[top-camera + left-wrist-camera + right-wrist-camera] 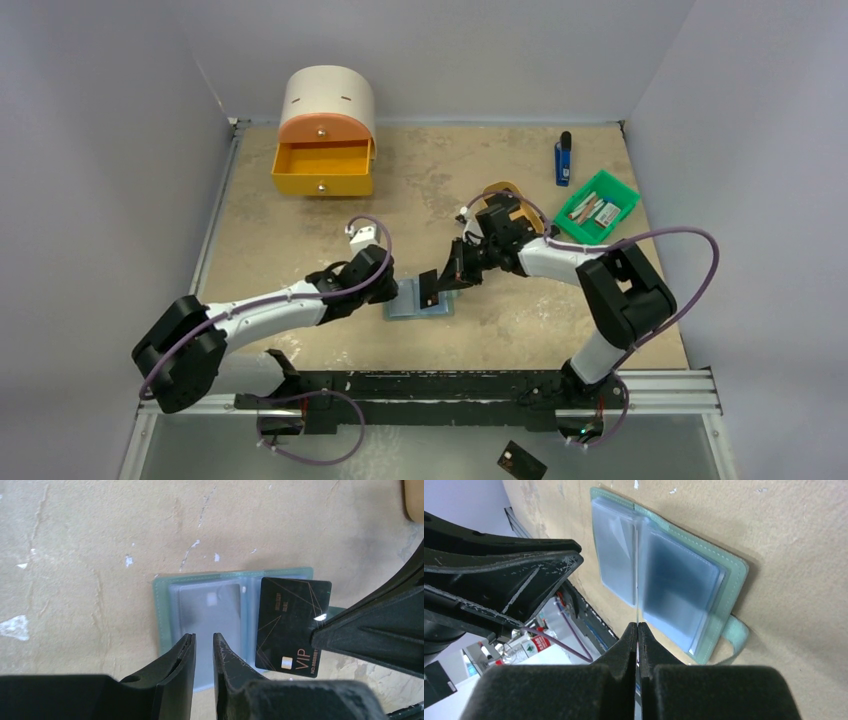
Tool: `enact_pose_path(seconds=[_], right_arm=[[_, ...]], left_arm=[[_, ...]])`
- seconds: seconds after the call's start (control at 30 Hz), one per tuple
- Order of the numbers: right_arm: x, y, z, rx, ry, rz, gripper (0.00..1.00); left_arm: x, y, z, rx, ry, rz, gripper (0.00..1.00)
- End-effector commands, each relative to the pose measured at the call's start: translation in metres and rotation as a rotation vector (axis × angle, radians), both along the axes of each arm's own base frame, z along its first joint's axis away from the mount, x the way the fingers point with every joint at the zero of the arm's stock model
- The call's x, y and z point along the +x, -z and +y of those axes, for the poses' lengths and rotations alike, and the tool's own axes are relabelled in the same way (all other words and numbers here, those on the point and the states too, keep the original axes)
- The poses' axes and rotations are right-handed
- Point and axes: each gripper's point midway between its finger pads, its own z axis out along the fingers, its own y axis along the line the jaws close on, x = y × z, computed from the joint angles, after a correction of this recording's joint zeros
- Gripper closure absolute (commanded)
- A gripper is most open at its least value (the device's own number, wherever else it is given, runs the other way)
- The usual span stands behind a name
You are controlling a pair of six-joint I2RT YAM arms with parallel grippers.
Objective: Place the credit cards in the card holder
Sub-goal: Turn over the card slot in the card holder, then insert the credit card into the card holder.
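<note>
Down at the bottom of the overhead view, in front of the arm bases, we've got a stray black card (521,461) lying flat on the grey ledge, well apart from everything else. Up on the worktop (440,180) the card holder (161,615) lies opened out flat, pale pockets facing up, with its little tab poking out at one side. The right claw (637,626) is clamped shut on a credit card (292,625), pinching it by one edge. It's black with thin gold lines and "VIP" printed on it, and it's held up on edge over the holder's right-hand page. From the right wrist view we only see it as a thin line sitting right over the fold. We can't tell if its lower edge actually touches a pocket. The left claw (204,637) is almost closed, with just a narrow slit between the fingers, and the tips are over the holder's left page; whether they're pressing on it, we can't say. Further back there's a yellow drawer box (323,170) with its drawer pulled out, a blue stick (563,160), and a green bin (597,207).
</note>
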Motion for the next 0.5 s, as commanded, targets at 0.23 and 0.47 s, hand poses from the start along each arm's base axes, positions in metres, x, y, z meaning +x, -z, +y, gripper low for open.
enact_pose_path(seconds=[0.23, 0.47], right_arm=[[0.011, 0.0, 0.015, 0.06, -0.024, -0.015, 1.0], [0.01, 0.0, 0.019, 0.082, -0.042, -0.011, 1.0]], left_arm=[[-0.005, 0.004, 0.022, 0.025, -0.069, -0.02, 0.82], [-0.006, 0.013, 0.026, 0.059, -0.077, -0.005, 0.83]])
